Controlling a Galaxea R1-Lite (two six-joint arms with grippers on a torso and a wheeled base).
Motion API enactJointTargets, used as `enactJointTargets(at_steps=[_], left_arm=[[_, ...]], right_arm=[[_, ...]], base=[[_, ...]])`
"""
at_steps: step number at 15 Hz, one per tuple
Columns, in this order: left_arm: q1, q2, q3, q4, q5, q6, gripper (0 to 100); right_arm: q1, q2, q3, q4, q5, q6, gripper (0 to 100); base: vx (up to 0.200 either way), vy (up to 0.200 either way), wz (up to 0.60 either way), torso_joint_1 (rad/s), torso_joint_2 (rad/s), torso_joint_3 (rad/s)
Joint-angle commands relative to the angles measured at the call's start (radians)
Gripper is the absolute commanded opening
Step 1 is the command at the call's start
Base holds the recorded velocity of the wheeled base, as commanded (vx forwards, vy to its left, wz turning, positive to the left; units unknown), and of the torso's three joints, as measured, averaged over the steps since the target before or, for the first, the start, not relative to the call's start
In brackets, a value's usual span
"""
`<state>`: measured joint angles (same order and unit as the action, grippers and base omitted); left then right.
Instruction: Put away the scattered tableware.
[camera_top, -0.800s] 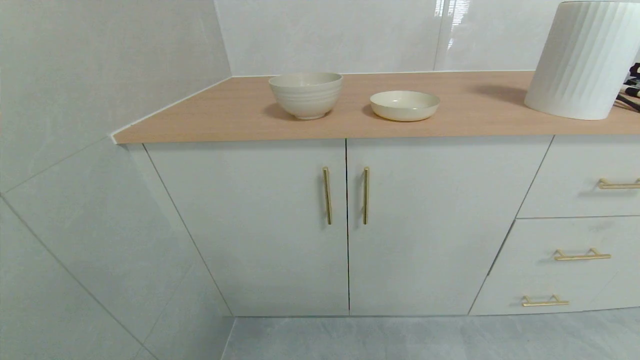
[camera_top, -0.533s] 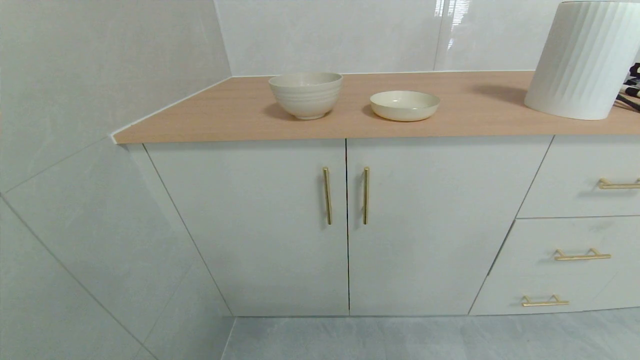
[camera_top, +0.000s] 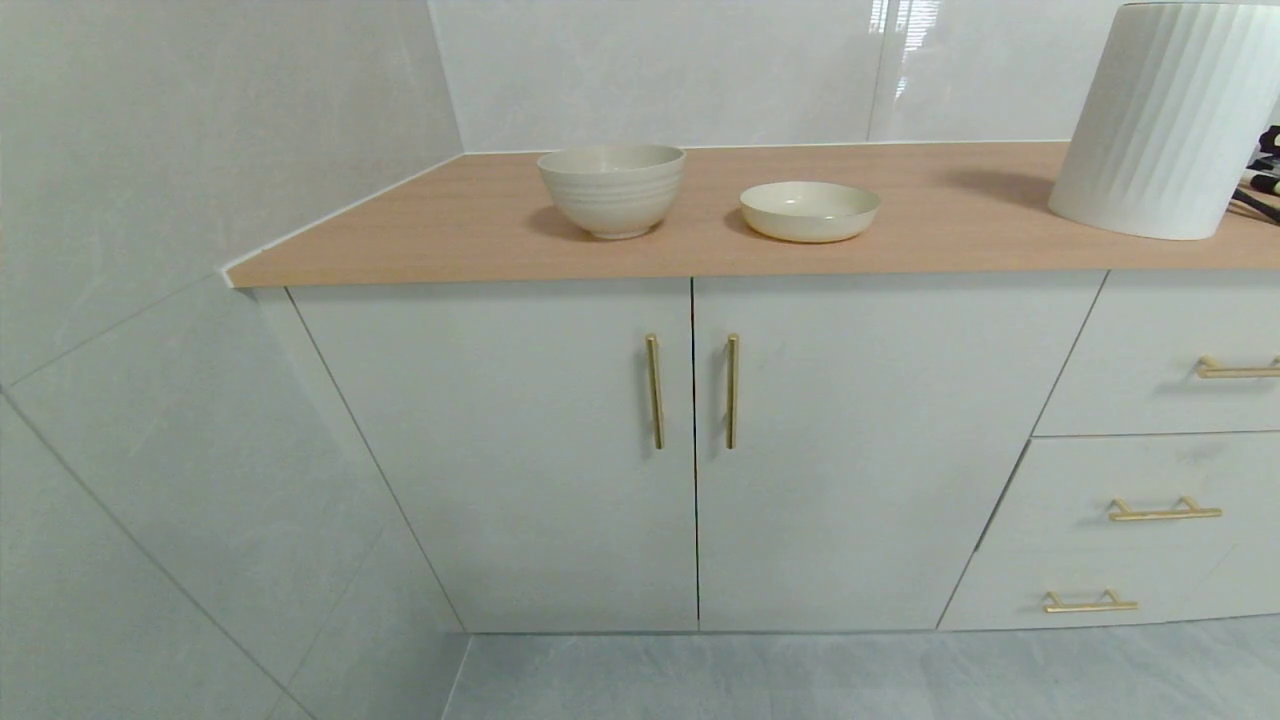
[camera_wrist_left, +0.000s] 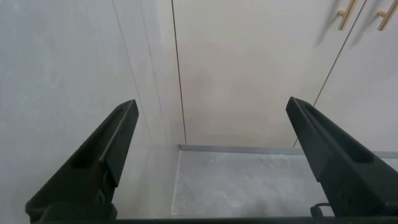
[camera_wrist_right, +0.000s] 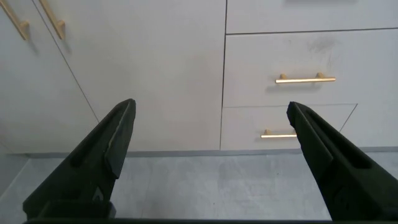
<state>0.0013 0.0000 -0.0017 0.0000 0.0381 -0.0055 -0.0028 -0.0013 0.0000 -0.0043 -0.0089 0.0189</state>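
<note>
As I logged the head view, none of the job looked done. Item one, a deep bowl (camera_top: 611, 190), stood upright on the wooden counter (camera_top: 450, 240), toward its left end. Item two, a shallow dish (camera_top: 809, 210), sat near the bowl on its right and apart from it. Neither piece was held or touched. Both cupboard doors (camera_top: 500, 450) below were shut, their two brass handles (camera_top: 654, 390) side by side at the seam. The drawers (camera_top: 1165, 510) to the right were shut too. A ribbed white container (camera_top: 1165, 120) stood at the counter's far right, well apart from the tableware.

Left wrist view: the left gripper (camera_wrist_left: 210, 109) hung low before the cupboard with its fingers spread wide and nothing between them. It faced the door's lower part, the floor (camera_wrist_left: 249, 186) and the side wall (camera_wrist_left: 62, 62).

Right wrist view: the right gripper (camera_wrist_right: 210, 107) was likewise spread wide and empty. It was low, facing the drawer fronts and the floor.

My judgement of what remained: everything. A storage place had to be opened, most likely the cupboard, and then both the bowl and the dish lifted off the counter and set inside.
</note>
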Motion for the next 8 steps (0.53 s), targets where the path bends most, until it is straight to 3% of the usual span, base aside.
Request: enactJointTargets(at_steps=[1,3,6,8], left_arm=[[0.000,0.002,0.000,0.000,0.000,-0.001,100],[0.000,0.002,0.000,0.000,0.000,-0.001,100],[0.000,0.002,0.000,0.000,0.000,-0.001,100],[0.000,0.002,0.000,0.000,0.000,-0.001,100]], right_arm=[[0.001,0.001,-0.031,-0.013,0.009,0.032,100],[0.026,0.090,-0.219,0.003,0.126,0.210,100],[0.089,0.452,-0.353,0.007,0.339,0.194,100],[0.145,0.730,-0.431,-0.082,0.442,0.179,100]], base=[[0.000,0.000,0.00,0.000,0.00,0.000],[0.000,0.000,0.00,0.000,0.00,0.000],[0.000,0.000,0.00,0.000,0.00,0.000],[0.000,0.000,0.00,0.000,0.00,0.000]])
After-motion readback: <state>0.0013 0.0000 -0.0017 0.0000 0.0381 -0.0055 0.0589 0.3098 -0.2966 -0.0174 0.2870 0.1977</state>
